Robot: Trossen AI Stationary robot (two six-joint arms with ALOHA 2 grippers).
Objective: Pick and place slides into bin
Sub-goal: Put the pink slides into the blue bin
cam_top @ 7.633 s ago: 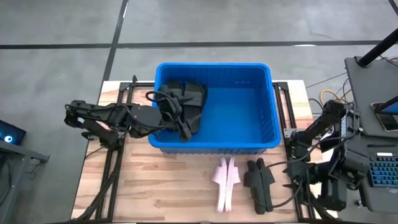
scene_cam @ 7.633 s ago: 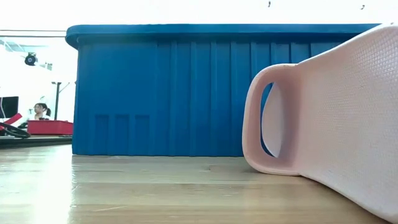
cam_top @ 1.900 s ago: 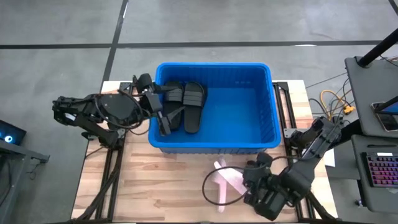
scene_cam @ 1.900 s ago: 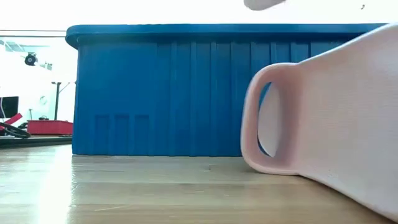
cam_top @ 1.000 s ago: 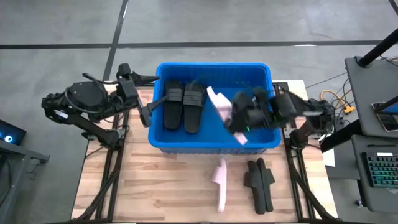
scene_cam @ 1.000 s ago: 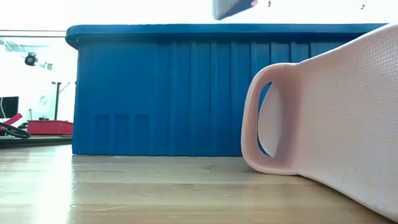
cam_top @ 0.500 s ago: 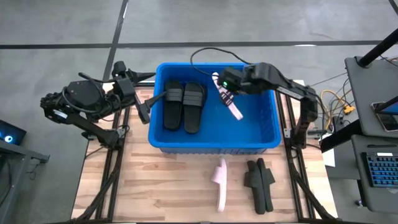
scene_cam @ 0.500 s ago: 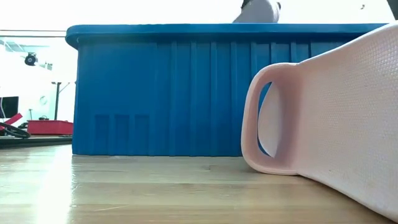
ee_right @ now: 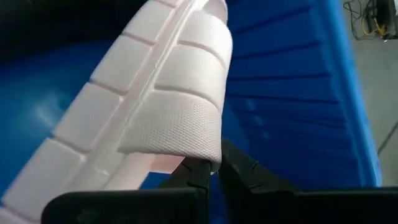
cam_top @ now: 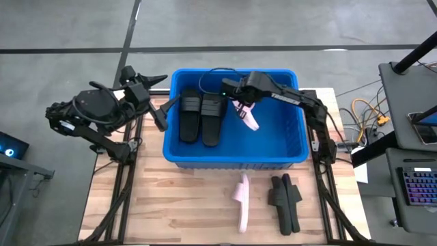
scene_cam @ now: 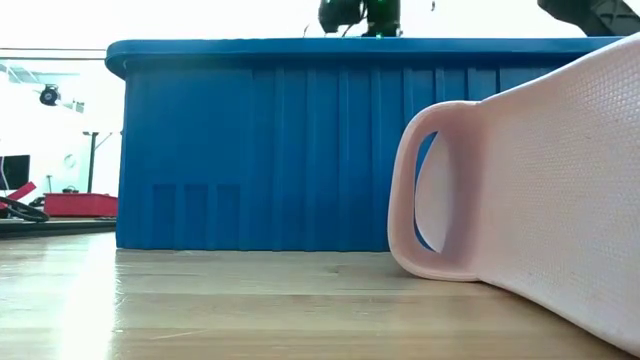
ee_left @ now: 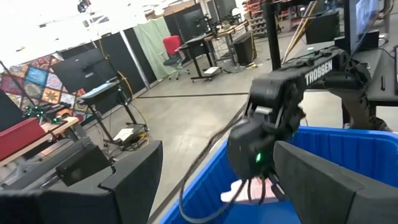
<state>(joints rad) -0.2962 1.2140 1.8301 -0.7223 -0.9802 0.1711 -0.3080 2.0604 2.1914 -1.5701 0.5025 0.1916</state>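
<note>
The blue bin (cam_top: pixel 290 137) stands at the table's far middle, with two black slides (cam_top: pixel 201 118) lying side by side on its floor at the left. My right gripper (cam_top: pixel 240 101) hangs over the bin's middle, shut on a pale pink slide (cam_top: pixel 248 117). A second pink slide (cam_top: pixel 242 201) stands on its edge on the table in front of the bin and fills the right of the low view (scene_cam: pixel 540 200). My left gripper (cam_top: pixel 158 99) stands open outside the bin's far left corner, with nothing between its fingers (ee_left: pixel 134 180). My right gripper pinches the edge of the pink slide's wide strap (ee_right: pixel 198 155) between its two fingers (ee_right: pixel 239 167). It comes from above, slanting down into the bin. The slide hangs tilted below the fingers, inside the bin's walls; whether it touches the floor cannot be told.
A pair of black slides (cam_top: pixel 285 201) lies on the wooden table near the front right, beside the pink one. The bin's near wall (scene_cam: pixel 300 150) blocks the low view. The table's left front is bare wood (cam_top: pixel 177 205).
My right gripper has carried the pink slide from the table in front of the bin toward the far edge and somewhat to the left, to the bin's far middle. The slide has swung from lying flat to hanging tilted.
</note>
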